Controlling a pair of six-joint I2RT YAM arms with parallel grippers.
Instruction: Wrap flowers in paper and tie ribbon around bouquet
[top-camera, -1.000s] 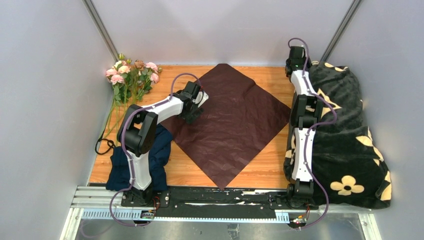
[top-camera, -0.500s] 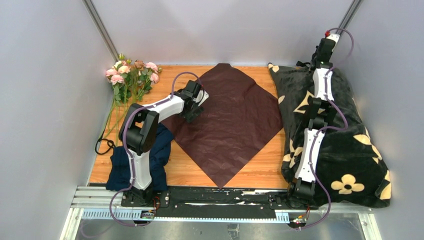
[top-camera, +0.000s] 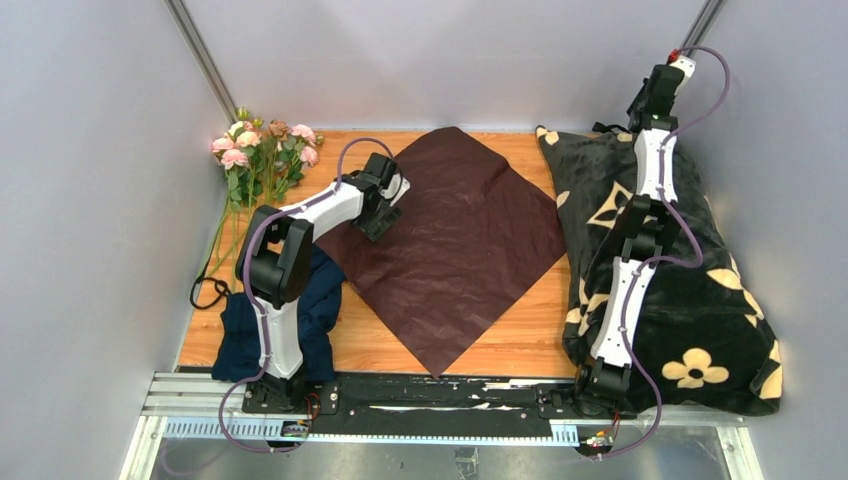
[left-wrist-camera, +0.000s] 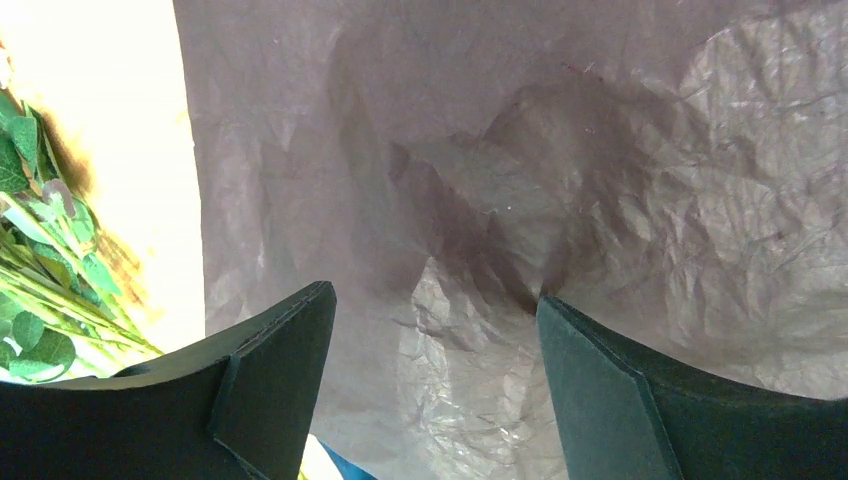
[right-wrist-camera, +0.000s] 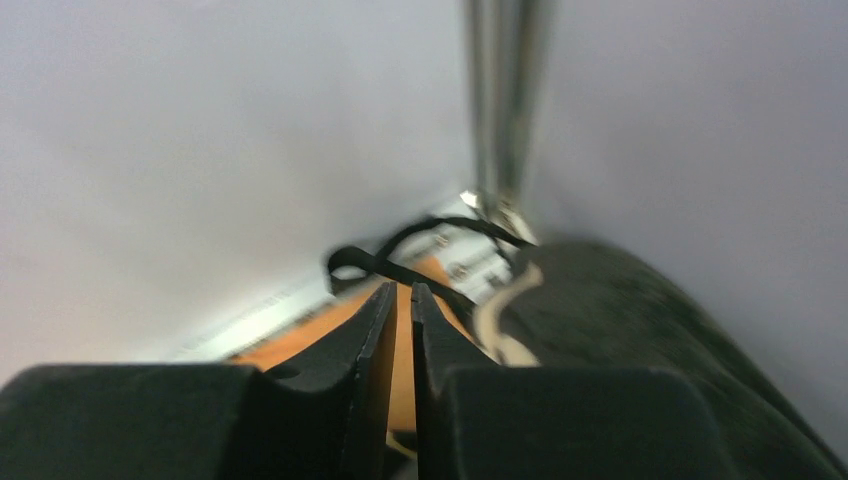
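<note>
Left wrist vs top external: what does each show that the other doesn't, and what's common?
Left wrist only: the fine crinkles of the burgundy paper, close up between the wide-open fingers of the left gripper. Top external only: the pink blooms of the flowers, the navy cloth by the left arm's base, the black flowered blanket under the right arm, and the paper's whole diamond outline. Both: the paper, the left gripper over its left part, the flowers' green leaves beside it.
</note>
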